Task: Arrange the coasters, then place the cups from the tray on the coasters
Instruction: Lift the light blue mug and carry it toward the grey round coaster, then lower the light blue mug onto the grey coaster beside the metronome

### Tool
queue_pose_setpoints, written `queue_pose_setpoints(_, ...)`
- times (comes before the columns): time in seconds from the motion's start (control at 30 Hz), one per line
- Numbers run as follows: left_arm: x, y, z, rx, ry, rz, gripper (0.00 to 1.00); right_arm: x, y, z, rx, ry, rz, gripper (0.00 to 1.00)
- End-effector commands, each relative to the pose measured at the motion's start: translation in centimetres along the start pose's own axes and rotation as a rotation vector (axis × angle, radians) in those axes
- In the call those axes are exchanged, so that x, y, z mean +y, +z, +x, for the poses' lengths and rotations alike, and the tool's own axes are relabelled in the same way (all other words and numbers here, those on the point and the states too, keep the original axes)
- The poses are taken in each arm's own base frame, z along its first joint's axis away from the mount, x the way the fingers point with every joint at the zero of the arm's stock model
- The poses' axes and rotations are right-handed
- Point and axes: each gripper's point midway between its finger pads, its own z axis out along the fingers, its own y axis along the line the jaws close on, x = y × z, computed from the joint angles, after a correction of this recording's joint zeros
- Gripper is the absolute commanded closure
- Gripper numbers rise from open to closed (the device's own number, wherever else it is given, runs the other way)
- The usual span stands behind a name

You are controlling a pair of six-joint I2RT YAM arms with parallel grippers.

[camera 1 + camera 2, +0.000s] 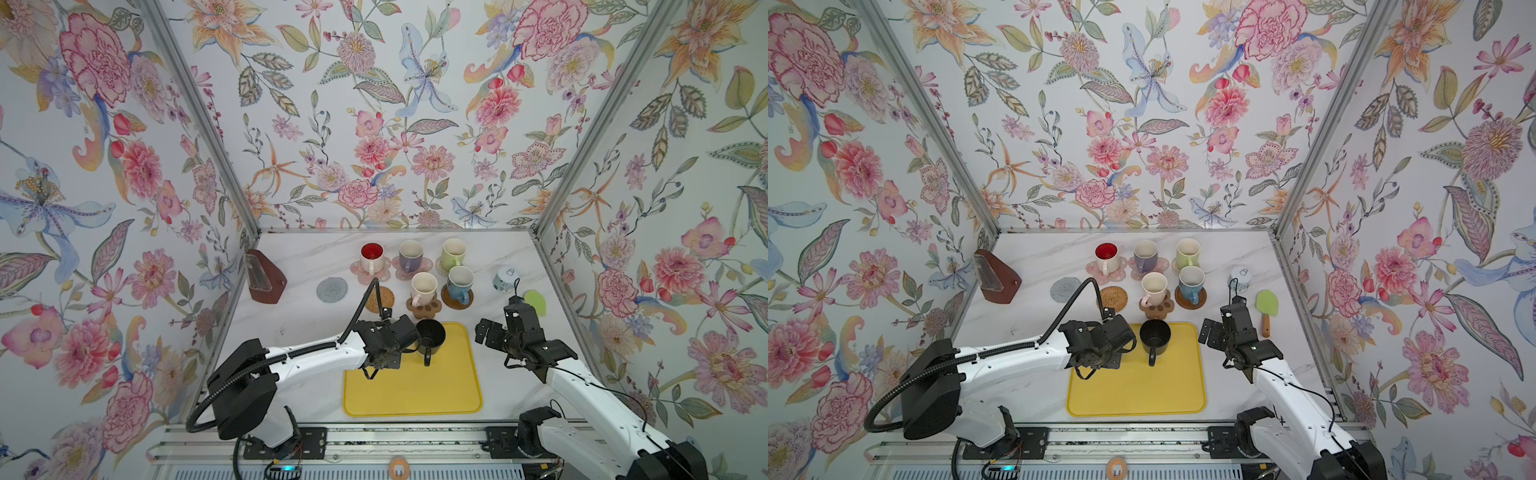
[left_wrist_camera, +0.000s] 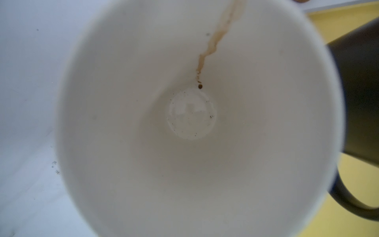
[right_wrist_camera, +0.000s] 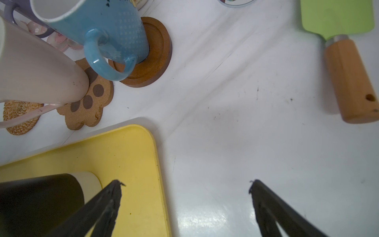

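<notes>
1. In both top views the left hand hangs over a far corner of the yellow tray. The black mug stands just beside it, between it and the spread right hand.
2. In the left wrist view a pale mug sits directly beneath the hand, with the black mug beside it. The hand is pressed together, its fingers unseen; what it pinches cannot be told.
3. In the right wrist view the right hand is spread and empty, straddling the tray's rim and the bench. The black mug stands near one finger.
</notes>
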Motion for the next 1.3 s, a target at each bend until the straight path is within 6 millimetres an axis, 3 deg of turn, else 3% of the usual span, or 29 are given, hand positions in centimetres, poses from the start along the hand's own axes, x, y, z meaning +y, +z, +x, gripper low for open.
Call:
queue_pose_setpoints(0.0,2.1,-2.7,-2.3,-0.110,-0.013,-0.048,1.00,0.3,-0.4,-0.7,-0.008,-0.005,-0.006,0.01)
queue_pose_setpoints(0.3,9.0,-5.6,-5.5,-0.196,-0.064,-0.137,1.00,0.3,-0.7,-0.6,-0.005,-0.001,-0.006,0.01)
queue_pose_setpoints(0.53,14.1,-5.4,-10.1,-0.264,-0.143,-0.157,1.00,0.1,-1.1,-0.4,-0.007,0.016,-0.007,0.01)
queue_pose_setpoints(0.77,18.1,-2.2,-15.4,-0.268,-0.186,-0.179,1.00,-0.1,-1.6,-0.5,-0.010,0.017,0.001,0.01)
queue_pose_setpoints(0.93,18.6,0.2,-18.2,-0.245,-0.192,-0.157,1.00,-0.3,-2.0,-0.5,-0.016,0.020,0.008,0.01)
queue_pose_setpoints(0.97,18.7,1.4,-18.4,-0.225,-0.190,-0.163,1.00,-0.3,-2.0,-0.4,-0.014,0.019,0.012,0.01)
queue_pose_setpoints(1.27,19.7,4.5,-20.6,-0.179,-0.192,-0.158,1.00,-0.4,-2.1,-0.3,-0.016,0.030,0.010,0.01)
